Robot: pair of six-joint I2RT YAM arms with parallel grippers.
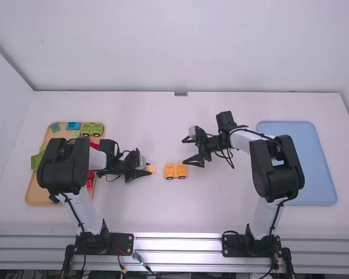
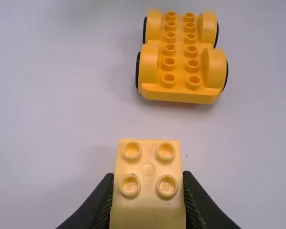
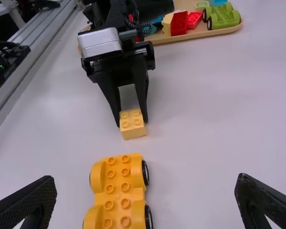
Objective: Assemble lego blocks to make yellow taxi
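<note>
Our white table (image 1: 134, 116) meets a pale back wall (image 1: 174, 52) at its far edge, and metal rails (image 1: 174, 244) run along its near edge. By the left edge we have a wooden tray (image 1: 37, 193) of coloured blocks; by the right edge, a blue tray (image 1: 314, 168). Near the table's centre sits our wheeled yellow chassis (image 1: 175, 171). Beside it, our left gripper (image 1: 146, 168) grasps a yellow two-by-two brick (image 2: 148, 169); our right gripper (image 1: 186, 151) is released, its fingers spread.
</note>
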